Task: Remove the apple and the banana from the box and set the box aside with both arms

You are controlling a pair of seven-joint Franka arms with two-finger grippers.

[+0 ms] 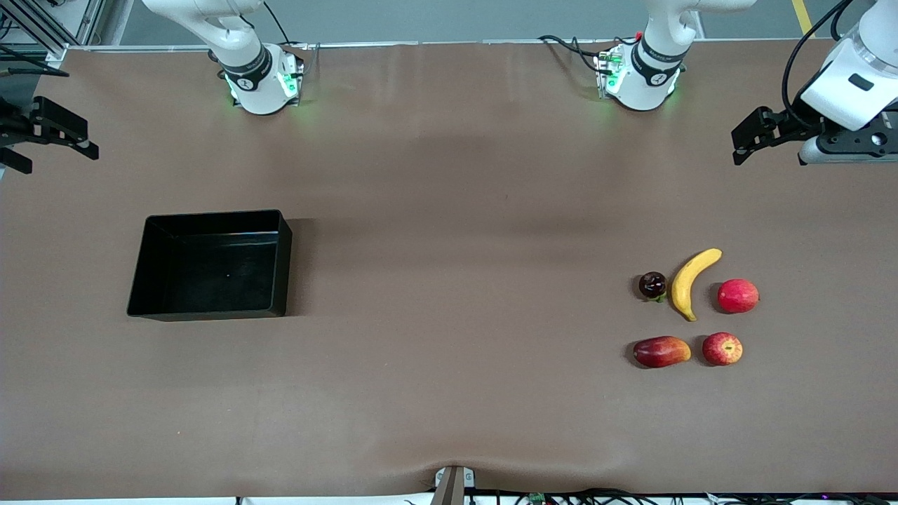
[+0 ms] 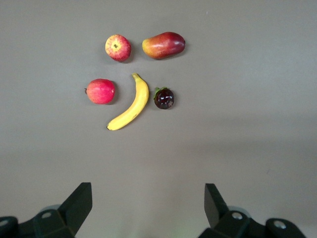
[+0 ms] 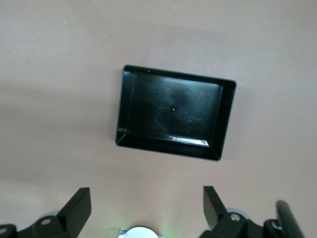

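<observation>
Left claw (image 1: 745, 144) (spread) hangs well apart from banana (image 1: 691, 280); right claw (image 1: 59, 137) spread, clear of box (image 1: 210, 308).

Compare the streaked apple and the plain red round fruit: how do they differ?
The apple has yellow streaks and a pale stem dimple; the plain red fruit is uniformly pinkish-red. The apple lies nearer the front camera, beside the mango-like fruit; the plain one lies beside the banana. Both are small, round and untouched.

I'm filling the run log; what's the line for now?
left gripper open, waiting | right gripper open, waiting | box empty | banana, apple untouched
</observation>
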